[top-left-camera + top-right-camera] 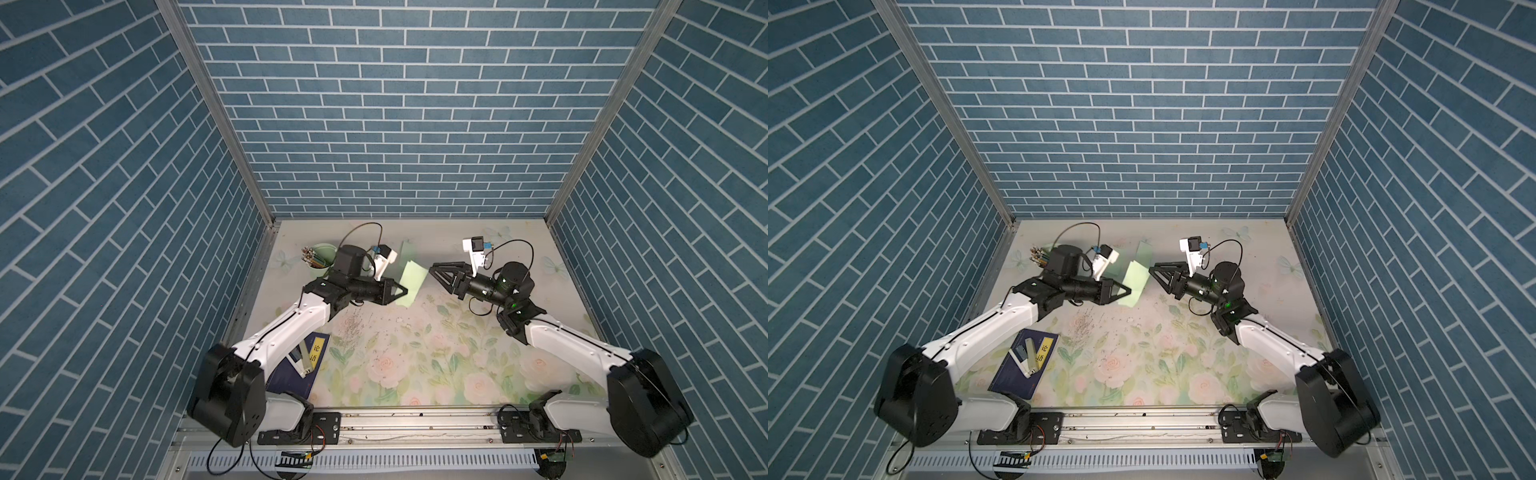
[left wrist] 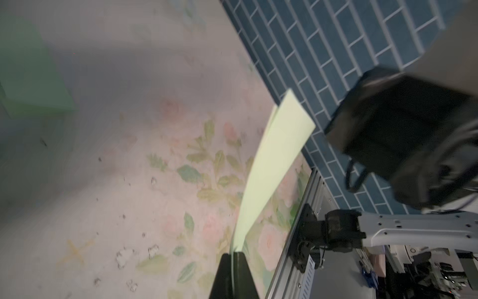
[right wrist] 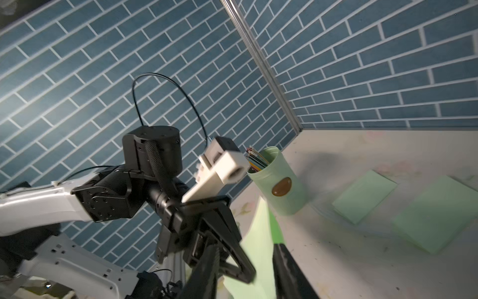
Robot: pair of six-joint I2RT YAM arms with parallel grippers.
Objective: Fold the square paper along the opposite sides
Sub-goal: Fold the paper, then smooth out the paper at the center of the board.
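The light green square paper (image 1: 413,279) (image 1: 1137,279) is lifted off the table, bent over so that two layers show in the left wrist view (image 2: 276,152). My left gripper (image 1: 405,289) (image 1: 1128,291) (image 2: 235,255) is shut on its lower edge. My right gripper (image 1: 433,268) (image 1: 1152,270) is at the paper's opposite edge, jaws apart. In the right wrist view the paper (image 3: 260,240) hangs between the right gripper's (image 3: 247,247) two dark fingers (image 3: 284,261), and nothing shows them pressing on it.
A green cup of coloured pencils (image 1: 322,259) (image 3: 279,186) stands at the back left. Two more green sheets (image 3: 364,199) (image 3: 434,214) lie behind the held paper. A dark blue book (image 1: 303,365) (image 1: 1025,361) lies front left. Small crumbs (image 1: 353,328) dot the floral table.
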